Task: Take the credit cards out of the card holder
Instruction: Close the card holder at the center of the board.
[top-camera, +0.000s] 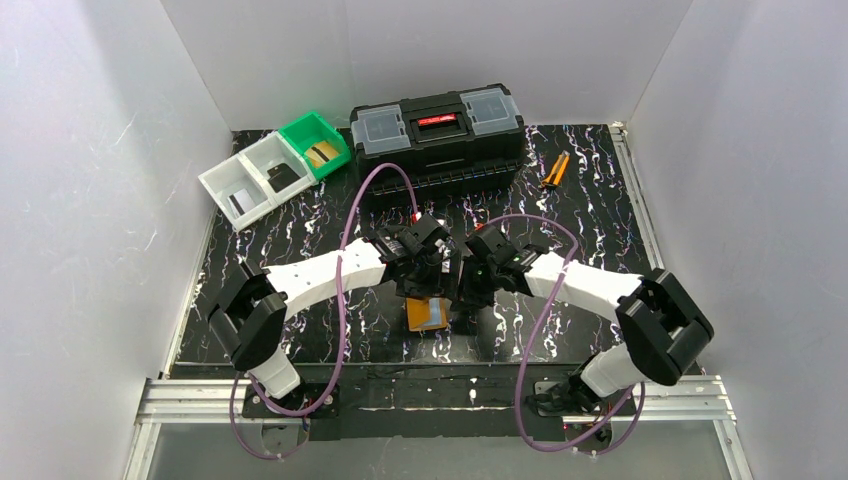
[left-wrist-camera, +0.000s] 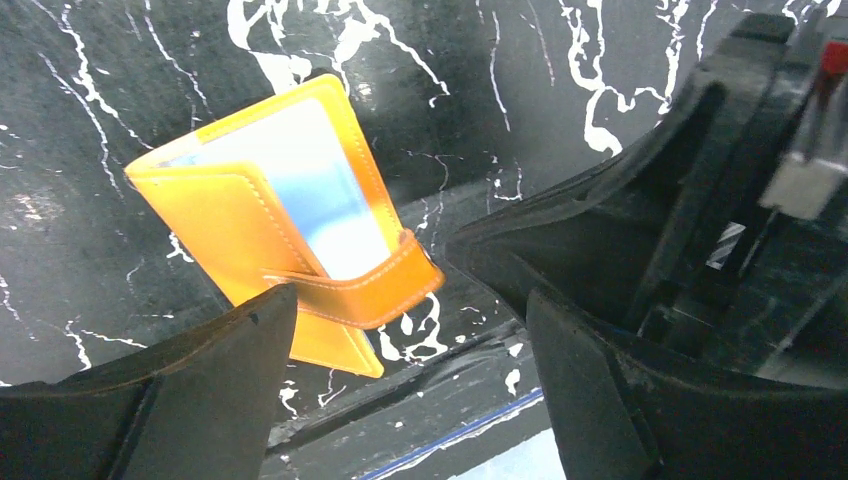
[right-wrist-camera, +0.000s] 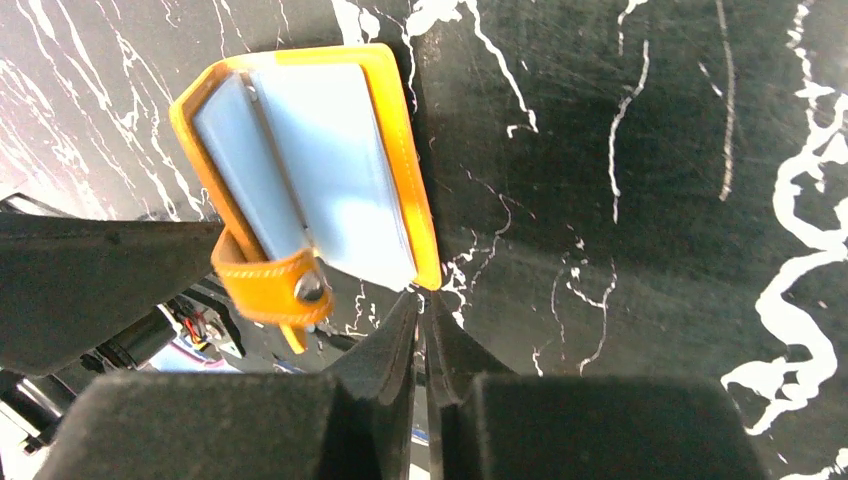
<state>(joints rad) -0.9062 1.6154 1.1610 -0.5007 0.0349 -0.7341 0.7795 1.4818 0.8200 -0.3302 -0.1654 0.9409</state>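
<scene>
The orange card holder lies open on the surface at upper left of the right wrist view; pin its lower corner with your closed right hand and bring your wide-open, empty left hand squarely over a clear pocket.

Near the middle of the front edge of the bench, the left hand hangs wide open over the card holder. The right hand, tips pressed together, touches the holder's corner, so there is little room there. The toolbox blocks the back edge. The bins fill the back left corner. The pliers lie near the back right corner. Toward the left and right edges a hand can pass.
</scene>
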